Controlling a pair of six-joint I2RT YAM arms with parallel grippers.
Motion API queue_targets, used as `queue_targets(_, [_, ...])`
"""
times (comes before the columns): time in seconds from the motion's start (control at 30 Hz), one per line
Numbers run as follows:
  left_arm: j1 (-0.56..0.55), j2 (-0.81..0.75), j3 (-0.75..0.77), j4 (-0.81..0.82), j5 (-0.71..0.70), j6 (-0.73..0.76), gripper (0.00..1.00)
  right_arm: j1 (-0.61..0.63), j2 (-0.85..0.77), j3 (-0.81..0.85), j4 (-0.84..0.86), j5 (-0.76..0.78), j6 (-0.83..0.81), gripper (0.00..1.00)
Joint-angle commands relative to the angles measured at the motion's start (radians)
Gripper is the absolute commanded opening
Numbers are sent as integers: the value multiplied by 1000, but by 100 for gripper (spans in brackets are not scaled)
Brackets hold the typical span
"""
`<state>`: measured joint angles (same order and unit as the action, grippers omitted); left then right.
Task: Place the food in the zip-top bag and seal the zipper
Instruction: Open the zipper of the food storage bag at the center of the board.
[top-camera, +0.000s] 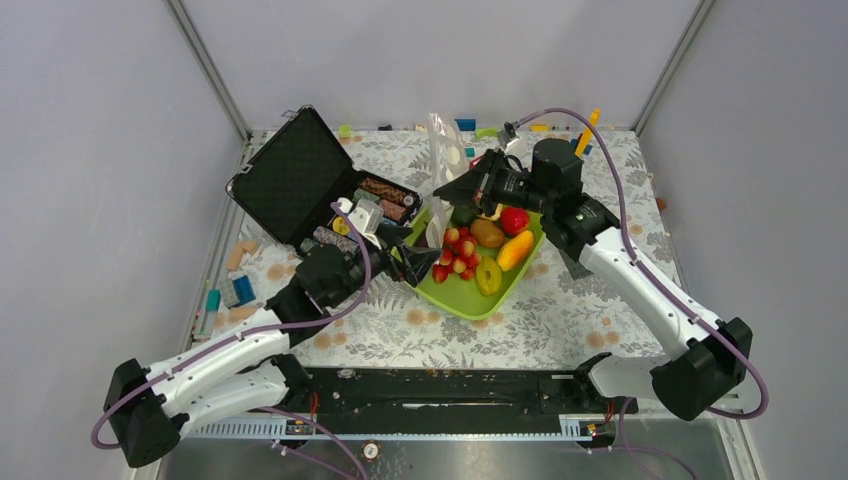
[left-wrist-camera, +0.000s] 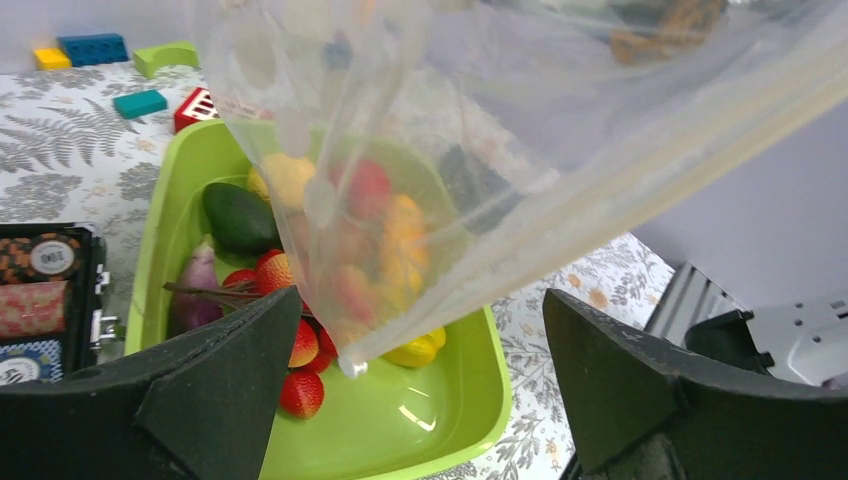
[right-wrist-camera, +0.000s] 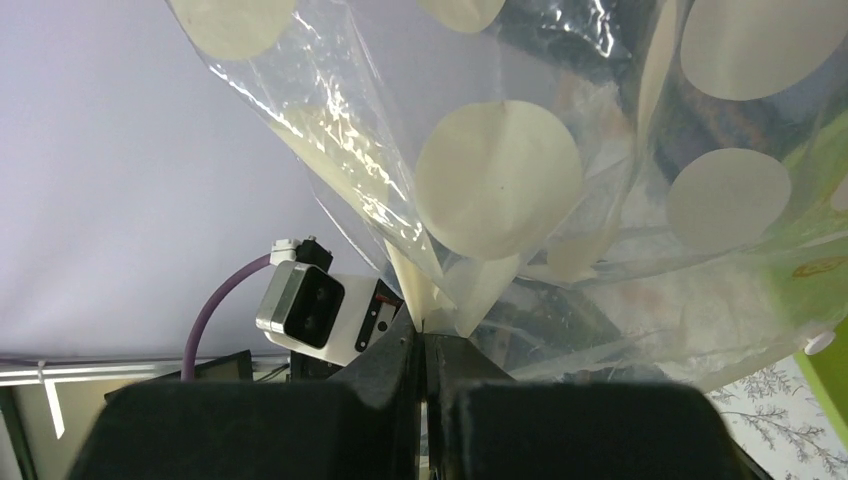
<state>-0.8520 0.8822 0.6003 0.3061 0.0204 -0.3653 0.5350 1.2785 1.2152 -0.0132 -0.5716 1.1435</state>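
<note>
Your stock at this moment:
- Zip-top bag (top-camera: 445, 150): you are holding it aloft over the far left of the lime-green tray (top-camera: 455, 305). The right end effector (right-wrist-camera: 422, 340) is pinching a fold of the plastic, fingers pressed together.
- Zipper (left-wrist-camera: 600, 200): whitish strip running along the bag's lower edge.
- Food: strawberries (top-camera: 457, 252), mango (top-camera: 515, 250), apple (top-camera: 514, 219), kiwi (top-camera: 488, 233), avocado (left-wrist-camera: 240, 217) and eggplant (left-wrist-camera: 195, 290) are lying in the tray.
- Left end effector (left-wrist-camera: 420, 340): fingers standing spread, gripping nothing, just beside the tray's near left rim.
- Black case (top-camera: 295, 175): lying open on the worktop (top-camera: 560, 320), left of the tray
</note>
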Motion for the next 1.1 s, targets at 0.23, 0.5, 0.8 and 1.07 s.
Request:
queue_targets(0.23, [-10, -118, 17, -13, 16, 50, 91, 17, -3, 79, -28, -46, -22, 0])
queue_targets(0.5, [-13, -48, 59, -11, -104, 1, 84, 24, -24, 50, -4, -46, -15, 0])
queue_targets(0.8, [-31, 44, 102, 19, -151, -36, 71, 29, -34, 18, 2, -57, -4, 0])
queue_targets(1.07, [-37, 54, 106, 21, -198, -32, 52, 31, -27, 6, 36, -72, -5, 0])
